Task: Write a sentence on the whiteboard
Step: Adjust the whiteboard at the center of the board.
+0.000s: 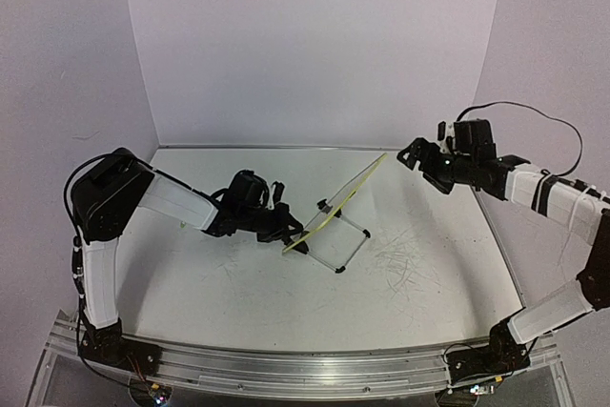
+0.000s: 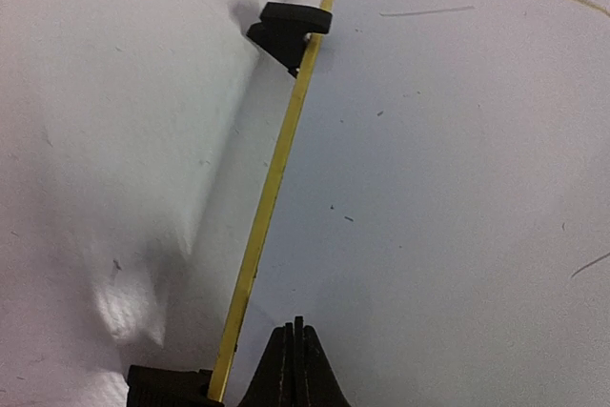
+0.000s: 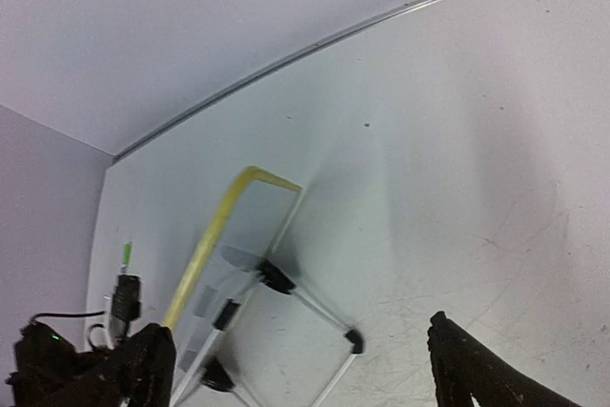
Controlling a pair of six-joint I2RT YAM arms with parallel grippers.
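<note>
Here, whiteboard (image 1: 351,189) tilted on white wire stand (image 1: 353,253), yellow-green rim

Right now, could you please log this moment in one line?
whiteboard standing tilted; left jaws shut beside it; right jaws open, apart; no sentence visible

Edge-on whiteboard (image 1: 341,200) face hidden from above, right hand (image 3: 300,364) fingers (image 3: 469,374) cropped at bottom edge

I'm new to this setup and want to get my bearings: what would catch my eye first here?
A small whiteboard with a yellow-green rim stands tilted on a white wire stand in the middle of the table. The left gripper is shut right at its lower end, while the right gripper hangs open above the far right.
</note>
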